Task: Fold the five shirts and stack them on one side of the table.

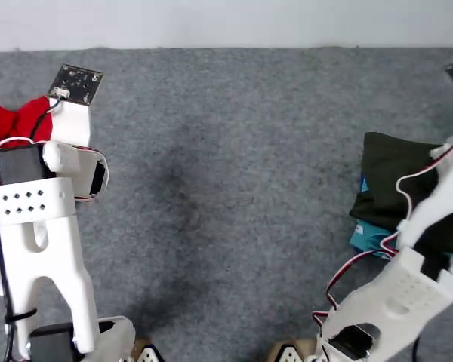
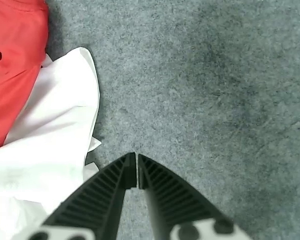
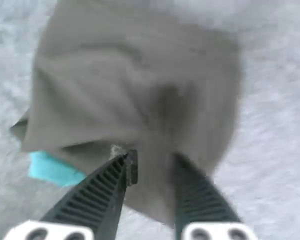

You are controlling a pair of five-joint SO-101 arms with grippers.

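Four shirts lie on the grey table point(image 1: 234, 151). One red shirt point(image 1: 15, 124) and one white shirt point(image 2: 45, 145) are crumpled at nine o'clock. One dark shirt point(image 1: 392, 177) lies on one teal shirt point(image 1: 366, 237) at three o'clock. The left gripper point(image 2: 137, 172) is closed and empty, just beside the white shirt. The right gripper point(image 3: 152, 165) hangs over the dark shirt, jaws parted, gripping nothing.

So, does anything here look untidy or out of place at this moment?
Yes. On the left, the red shirt and the white shirt lie crumpled together, not folded. On the right, the dark shirt sits askew on the turquoise shirt, whose corner pokes out from under it. Nothing looks damaged or spilled.
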